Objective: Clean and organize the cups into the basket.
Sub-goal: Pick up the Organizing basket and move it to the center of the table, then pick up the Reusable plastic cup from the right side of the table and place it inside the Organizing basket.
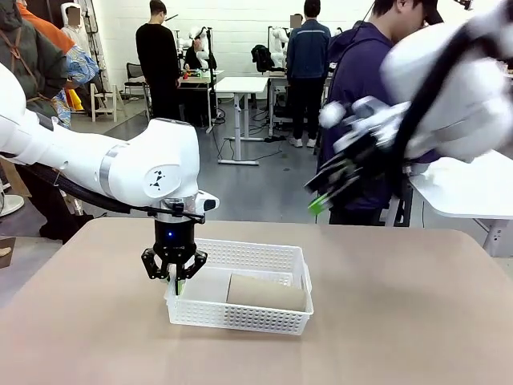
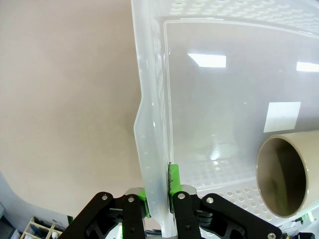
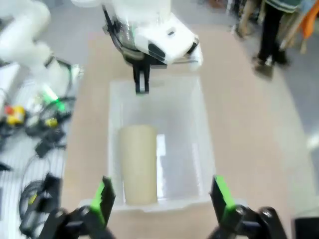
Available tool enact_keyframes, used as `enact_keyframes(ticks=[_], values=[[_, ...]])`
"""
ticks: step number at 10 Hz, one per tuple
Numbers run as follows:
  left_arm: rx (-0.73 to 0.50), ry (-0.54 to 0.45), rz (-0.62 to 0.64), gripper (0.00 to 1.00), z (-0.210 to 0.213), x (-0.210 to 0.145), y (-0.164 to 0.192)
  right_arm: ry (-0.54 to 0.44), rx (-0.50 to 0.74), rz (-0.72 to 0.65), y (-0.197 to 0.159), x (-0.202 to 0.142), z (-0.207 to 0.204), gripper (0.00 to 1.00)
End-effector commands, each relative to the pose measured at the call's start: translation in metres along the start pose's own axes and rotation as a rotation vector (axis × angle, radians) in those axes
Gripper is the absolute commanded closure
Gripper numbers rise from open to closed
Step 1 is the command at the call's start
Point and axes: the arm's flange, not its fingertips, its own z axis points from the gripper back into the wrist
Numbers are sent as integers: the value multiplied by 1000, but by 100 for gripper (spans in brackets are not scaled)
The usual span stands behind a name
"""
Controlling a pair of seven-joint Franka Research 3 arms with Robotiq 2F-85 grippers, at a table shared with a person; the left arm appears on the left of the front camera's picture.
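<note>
Left gripper (image 1: 175,277) clamped on short end wall of basket (image 1: 240,317), one pad inside, one outside (wrist view shows wall pinched tight between them). Basket sits on table (image 1: 401,321), near middle. One tan cup (image 1: 268,291) lies on its side inside, in half away from my left gripper, open mouth facing it. Right gripper (image 3: 162,191) moves high off to the right of basket, fingers wide apart, empty; blurred from front, so tilt unclear.
</note>
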Motion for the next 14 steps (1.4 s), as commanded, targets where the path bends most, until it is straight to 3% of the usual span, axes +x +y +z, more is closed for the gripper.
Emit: enact_keyframes(ticks=[1, 4, 7, 10, 14], values=[[6, -7, -4, 100, 2, 0, 0, -239, 34, -10, 7, -82, 80, 0], [6, -7, -4, 100, 2, 0, 0, -464, 40, -27, -22, -183, 158, 0], [6, -7, -4, 100, 2, 0, 0, -538, 59, -15, -23, -257, 177, 0], [6, -7, -4, 100, 2, 0, 0, -546, 64, 11, -8, -272, 185, 0], [6, -7, -4, 100, 2, 0, 0, -558, 39, -44, -17, -279, 176, 0]])
